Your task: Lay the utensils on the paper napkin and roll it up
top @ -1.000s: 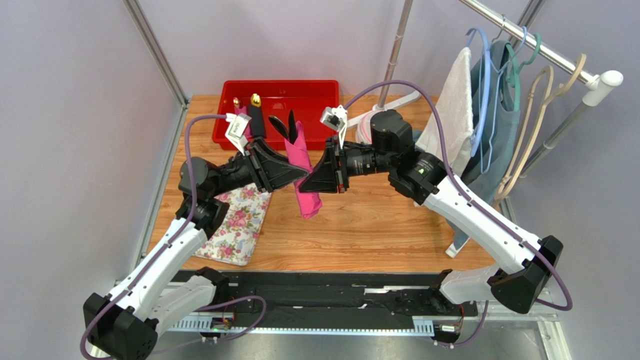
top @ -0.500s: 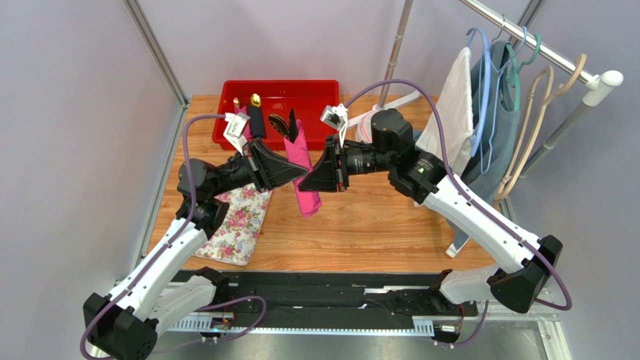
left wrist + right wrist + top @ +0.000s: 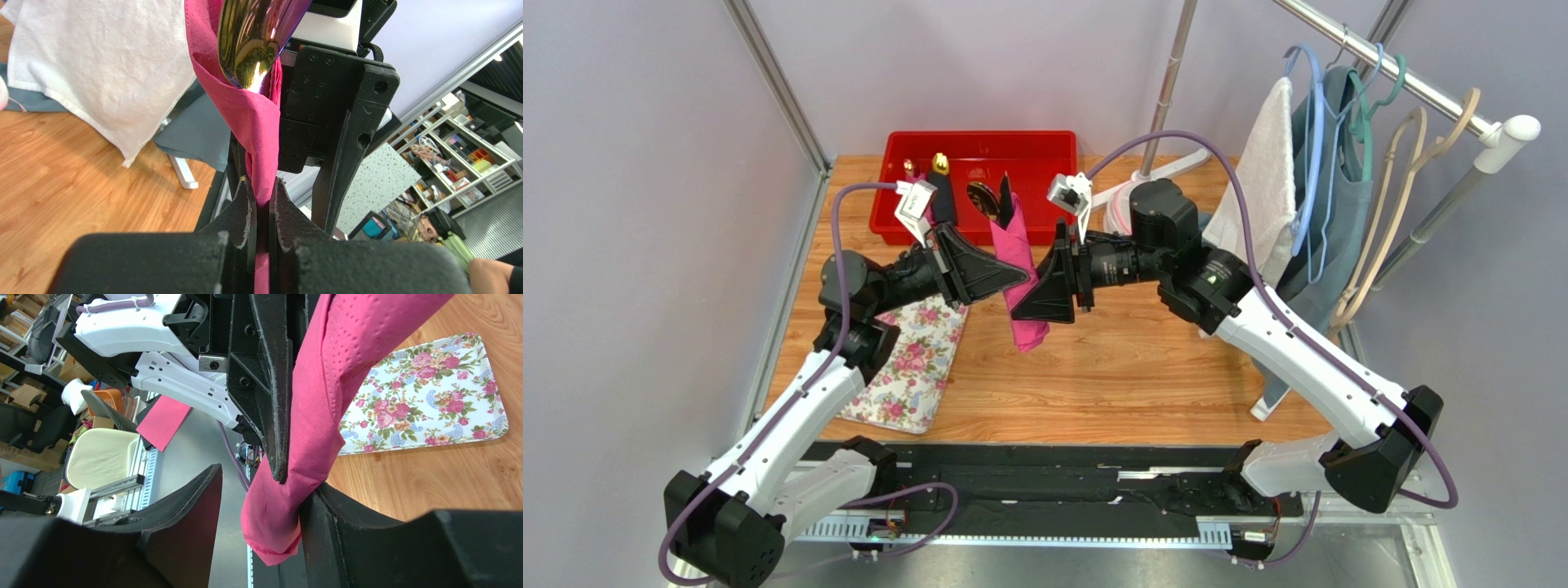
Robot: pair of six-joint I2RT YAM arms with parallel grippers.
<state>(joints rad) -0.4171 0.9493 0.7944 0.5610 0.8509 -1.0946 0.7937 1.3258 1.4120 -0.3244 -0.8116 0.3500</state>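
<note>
In left hand [image 3: 261, 199] — paper napkin [image 3: 245, 116], midair

— Soft, even light is coming from overhead; the table [image 3: 1161, 368] is carrying only faint shadows.
— Glare is flaring on the utensils [image 3: 251, 37] (left wrist view), and the paper napkin [image 3: 245, 116] is glowing, sharply focused.

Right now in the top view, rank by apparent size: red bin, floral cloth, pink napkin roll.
1. red bin, clearly largest
2. floral cloth, partly hidden, so it shows smaller than it is
3. pink napkin roll, smallest, though held up nearer the camera, which enlarges it
</note>
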